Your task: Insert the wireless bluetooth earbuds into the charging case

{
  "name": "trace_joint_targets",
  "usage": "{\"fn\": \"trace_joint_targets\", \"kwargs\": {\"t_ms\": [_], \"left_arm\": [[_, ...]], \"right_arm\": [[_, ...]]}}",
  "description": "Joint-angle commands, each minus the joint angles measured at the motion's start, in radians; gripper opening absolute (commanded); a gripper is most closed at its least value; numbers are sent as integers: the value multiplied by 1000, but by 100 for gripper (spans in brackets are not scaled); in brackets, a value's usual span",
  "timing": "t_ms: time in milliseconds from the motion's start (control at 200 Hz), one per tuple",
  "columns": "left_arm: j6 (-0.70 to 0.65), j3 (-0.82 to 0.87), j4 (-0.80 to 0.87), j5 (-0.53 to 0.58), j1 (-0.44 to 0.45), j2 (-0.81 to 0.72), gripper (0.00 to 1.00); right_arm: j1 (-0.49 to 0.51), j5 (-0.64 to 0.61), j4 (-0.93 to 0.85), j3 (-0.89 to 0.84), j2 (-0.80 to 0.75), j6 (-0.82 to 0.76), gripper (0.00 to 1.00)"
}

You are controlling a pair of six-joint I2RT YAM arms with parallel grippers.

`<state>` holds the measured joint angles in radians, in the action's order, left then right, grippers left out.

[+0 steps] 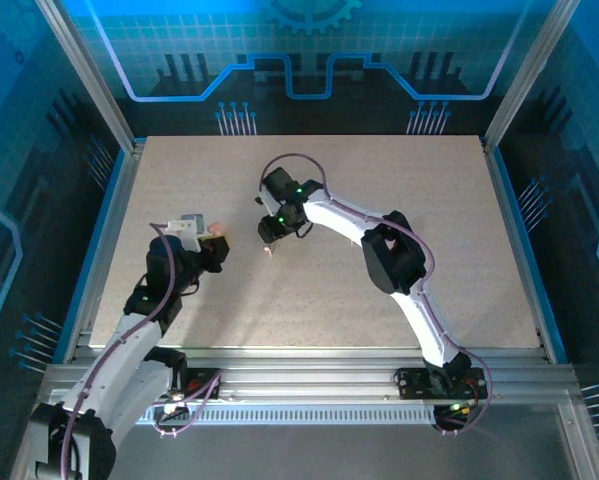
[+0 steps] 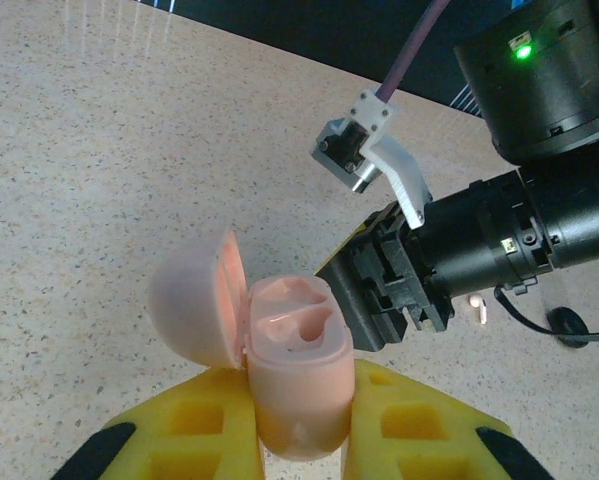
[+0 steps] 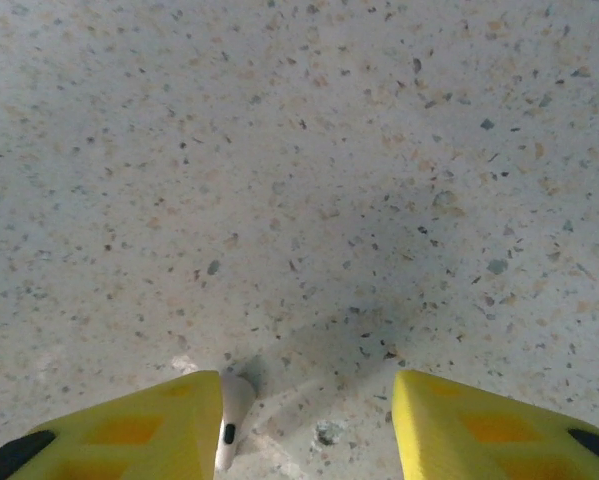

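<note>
My left gripper (image 2: pixel 299 435) is shut on the pale pink charging case (image 2: pixel 294 370) and holds it upright above the table. The lid (image 2: pixel 191 298) is hinged open to the left, and both moulded cavities look empty. In the top view the charging case (image 1: pixel 217 240) sits at the left gripper (image 1: pixel 219 248). My right gripper (image 3: pixel 309 425) is open, low over the table, just right of the case. One pale earbud (image 3: pixel 231 412) lies on the table against the inner side of its left finger (image 3: pixel 129 430). The left wrist view shows the earbud (image 2: pixel 482 308) beyond the right gripper's black body (image 2: pixel 399 280).
The speckled beige table (image 1: pixel 379 180) stretches free to the back and right. Metal frame rails (image 1: pixel 309 365) run along the near edge, and blue panels wall in the sides. The right arm (image 1: pixel 389 255) arches across the middle.
</note>
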<state>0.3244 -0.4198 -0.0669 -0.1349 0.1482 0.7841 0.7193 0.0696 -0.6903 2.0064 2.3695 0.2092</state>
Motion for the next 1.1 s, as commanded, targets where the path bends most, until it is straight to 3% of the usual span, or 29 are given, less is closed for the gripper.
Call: {"fn": "trace_joint_targets", "kwargs": {"t_ms": [0,405,1096], "left_arm": [[20,15,10,-12,-17,-15,17],[25,20,4,-24,-32,-21,17],[31,21,-13,-42,-41,-19,18]], "right_arm": [[10,-26,-53,49,32,-11,49],[48,24,-77,87,55,-43,45],[86,-55,-149,136,115,-76,39]]}}
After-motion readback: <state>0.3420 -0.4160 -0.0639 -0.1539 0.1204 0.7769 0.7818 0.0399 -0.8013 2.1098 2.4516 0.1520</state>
